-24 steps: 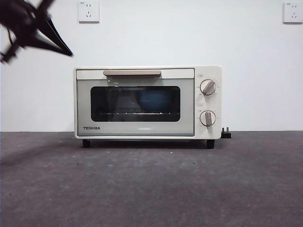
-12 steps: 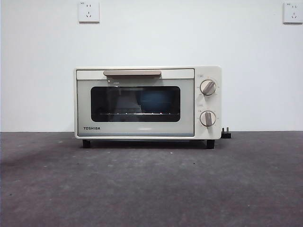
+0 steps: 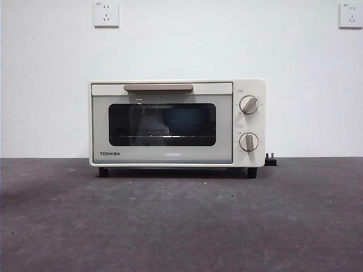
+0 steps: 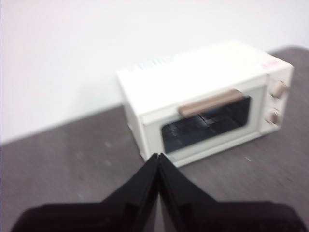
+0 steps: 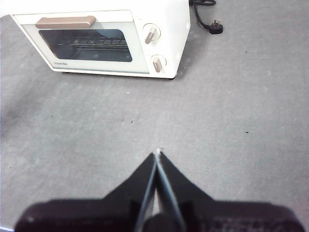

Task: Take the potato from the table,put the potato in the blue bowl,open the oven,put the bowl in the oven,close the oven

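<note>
The cream-white oven (image 3: 177, 122) stands at the back of the dark grey table (image 3: 181, 221) with its door closed and the beige handle (image 3: 158, 87) at the top. Behind the dark window the blue bowl (image 3: 187, 120) sits on the rack. The potato is hidden. Neither gripper appears in the front view. My left gripper (image 4: 158, 155) is shut and empty, held high to the left of the oven (image 4: 207, 99). Well in front of the oven (image 5: 104, 38), above bare table, my right gripper (image 5: 157, 153) is also shut and empty.
A black plug and cable (image 5: 212, 24) lie on the table just right of the oven, also seen as a black plug (image 3: 271, 160). Two wall sockets (image 3: 106, 13) sit high on the white wall.
A dark gripper that showed at the top left of the front view a second ago has left that view. The oven and bowl have not moved.
</note>
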